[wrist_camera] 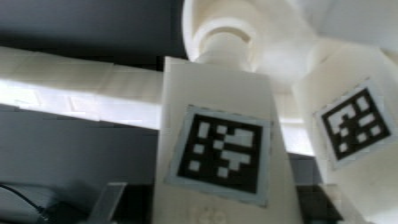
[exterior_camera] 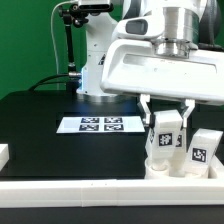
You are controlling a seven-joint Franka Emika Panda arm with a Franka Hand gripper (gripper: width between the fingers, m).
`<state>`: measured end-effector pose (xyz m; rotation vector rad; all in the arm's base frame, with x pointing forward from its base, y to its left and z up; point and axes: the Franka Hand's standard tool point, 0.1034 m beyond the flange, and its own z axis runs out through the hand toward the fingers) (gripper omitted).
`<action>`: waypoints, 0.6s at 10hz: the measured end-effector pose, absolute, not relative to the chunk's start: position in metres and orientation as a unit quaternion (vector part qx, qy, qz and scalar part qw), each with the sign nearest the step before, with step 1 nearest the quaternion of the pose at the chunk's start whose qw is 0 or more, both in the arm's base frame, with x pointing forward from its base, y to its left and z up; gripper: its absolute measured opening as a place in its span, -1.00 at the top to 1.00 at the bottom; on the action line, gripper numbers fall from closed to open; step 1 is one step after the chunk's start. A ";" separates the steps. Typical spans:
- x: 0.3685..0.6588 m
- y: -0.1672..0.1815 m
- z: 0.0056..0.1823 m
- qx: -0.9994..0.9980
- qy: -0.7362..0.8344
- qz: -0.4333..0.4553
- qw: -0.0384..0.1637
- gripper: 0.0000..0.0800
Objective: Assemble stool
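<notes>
By edge rail [exterior_camera: 90, 190], exterior view's right: two legs, one seat disc [exterior_camera: 158, 168]. Pincer [exterior_camera: 167, 120] clamped on held leg [exterior_camera: 166, 140], spare leg [exterior_camera: 200, 152] just beside; open counter [exterior_camera: 40, 130] round marker board [exterior_camera: 100, 124].

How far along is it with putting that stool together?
Looks done: the standing leg is upright at the seat disc, apparently fitted, though the joint is hidden. In hand: the gripper, jaws half open, grips the held leg upright over the seat disc. Left: seating this leg, then any further legs, none clearly in view.
</notes>
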<state>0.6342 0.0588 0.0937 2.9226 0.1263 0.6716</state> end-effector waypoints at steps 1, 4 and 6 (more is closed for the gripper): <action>0.635 0.059 0.094 0.971 0.042 0.223 0.070 0.18; 0.634 0.061 0.088 0.971 0.045 0.223 0.071 0.18; 0.632 0.060 0.084 0.970 0.048 0.225 0.073 0.18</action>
